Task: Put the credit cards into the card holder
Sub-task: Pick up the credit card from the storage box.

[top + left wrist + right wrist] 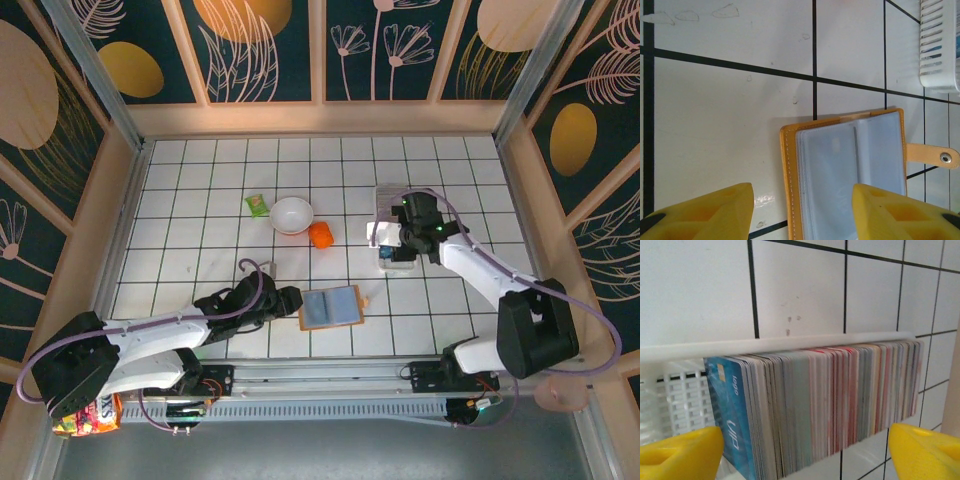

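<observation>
The right gripper (802,450) hangs over the white basket of cards, which lies on the tiled table (200,200) on the right side, far from the arm bases. Its two yellow fingers (680,455) stand wide apart, one at each side of the row of cards, and they hold nothing. Many cards stand upright and close together in the basket, and a bright blue credit card (732,410) is the front one of the row, next to some free space. The left gripper (802,210) is low over the table beside the open tan-orange card holder. Its fingers (705,212) are also apart, with nothing between them. In the top view a white bowl (292,214) and a green packet (257,205) lie left of the basket.
</observation>
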